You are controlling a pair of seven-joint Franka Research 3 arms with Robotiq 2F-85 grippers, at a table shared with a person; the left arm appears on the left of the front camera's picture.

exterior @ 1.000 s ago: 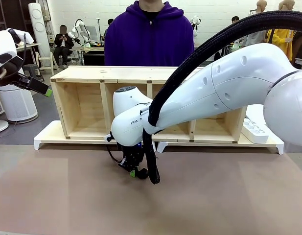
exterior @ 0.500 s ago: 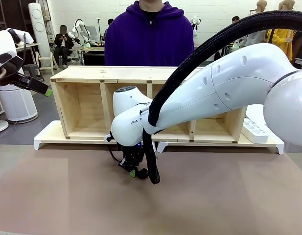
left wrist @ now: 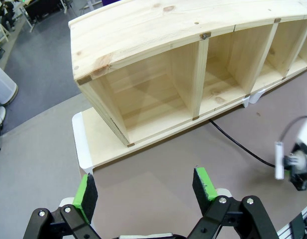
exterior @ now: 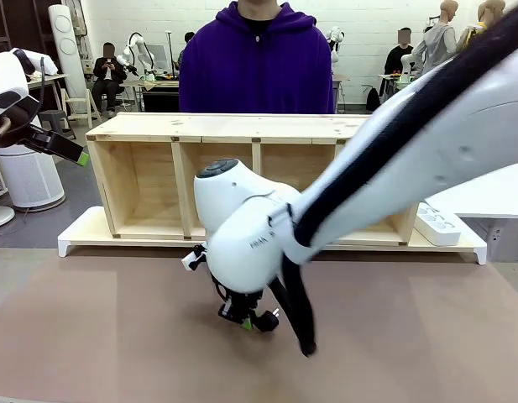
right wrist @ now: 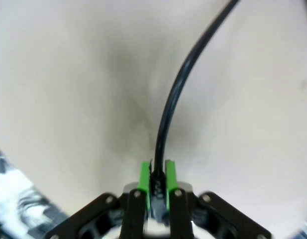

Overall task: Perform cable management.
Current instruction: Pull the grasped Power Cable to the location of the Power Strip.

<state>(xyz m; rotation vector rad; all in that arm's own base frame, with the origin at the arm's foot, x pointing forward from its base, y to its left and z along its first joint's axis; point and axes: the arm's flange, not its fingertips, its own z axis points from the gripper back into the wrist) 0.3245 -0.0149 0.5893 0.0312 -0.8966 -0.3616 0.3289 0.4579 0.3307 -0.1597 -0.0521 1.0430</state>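
The cable (right wrist: 169,107) is a thin black cord, and my right gripper (right wrist: 156,179) is shut on it, the cord pinched between the green pads and running up out of the picture over the table top. In the front view the right gripper (exterior: 252,321) hangs low over the brown table, in front of the wooden shelf (exterior: 242,126). The left wrist view shows the cable (left wrist: 238,144) coming out from under the shelf base and crossing the table toward the right arm's wrist. My left gripper (left wrist: 145,186) is open and holds nothing; it is raised at the far left (exterior: 74,154). The plug is visible beside the right gripper's fingers in the front view.
A person in a purple hoodie (exterior: 254,67) stands behind the shelf. A white power strip (exterior: 439,225) lies on the shelf's base board at the right. The right arm and its thick ribbed hose (exterior: 384,159) span the middle and right of the table.
The right arm has swung nearer to the camera and a little right, carrying its gripper and the cable down the table. The left arm has not moved.
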